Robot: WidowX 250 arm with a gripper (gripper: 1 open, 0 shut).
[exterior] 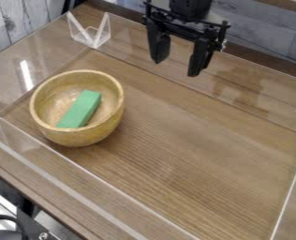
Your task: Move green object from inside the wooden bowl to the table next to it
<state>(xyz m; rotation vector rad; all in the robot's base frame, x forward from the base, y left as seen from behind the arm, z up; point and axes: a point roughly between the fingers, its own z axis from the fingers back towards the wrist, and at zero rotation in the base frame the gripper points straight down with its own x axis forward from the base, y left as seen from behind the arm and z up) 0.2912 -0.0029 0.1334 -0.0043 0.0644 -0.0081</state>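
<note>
In the one camera view, the green object [80,110] lies inside the wooden bowl [77,108], at the left of the table [176,141]. The black gripper [184,71] hangs over the far side, its jaws wide open, holding nothing, well apart from the bowl.

A flat, elongated rectangular green block [81,110] is seen inside the round wooden bowl [111,122], laid on the bowl's floor and slanted across it. The bowl, light yellowish and thick-rimmed, is set upright, open side up, near one edge of the tabletop [188,150]. The tabletop is finished in brown wood grain, streaked with darker lines, and bordered by low clear walls.
</note>
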